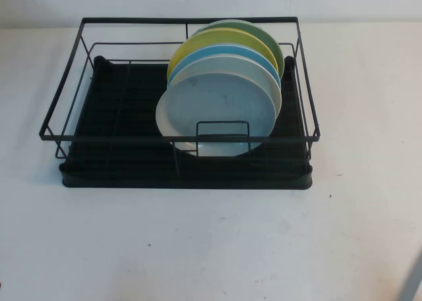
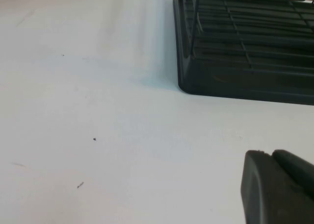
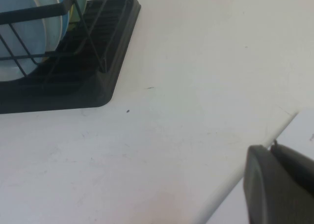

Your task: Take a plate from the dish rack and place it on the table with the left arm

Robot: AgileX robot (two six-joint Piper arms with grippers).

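Tabletop (image 1: 198, 248) comes first, broad and white with a few tiny dark specks, and it fills most of every view. On it, toward the far side and about midway across, sits the dish rack (image 1: 119, 116), a wide frame of thin black wire over a black ribbed tray base; its left half holds nothing, while its right half carries a row of plates standing on edge. The plate (image 1: 221, 110) that I am to take is the nearest of that row, pale grey-blue with a lighter raised rim, its face turned toward me and leaning back on a whiter pale plate (image 1: 267, 77). Behind those stand a blue plate (image 1: 227, 51), a yellow plate (image 1: 217, 37) and, farthest back, a green plate (image 1: 267, 37). A small wire loop (image 1: 223, 136) on the rack's near rail crosses the lower part of the grey-blue plate. My left gripper (image 2: 277, 187) is low over the bare table near the rack's front left corner, well apart from the plate; I see only a dark piece of it and cannot tell how its fingers stand. My right gripper (image 3: 277, 185) is near the table's edge off the rack's front right corner, and there too I cannot tell.
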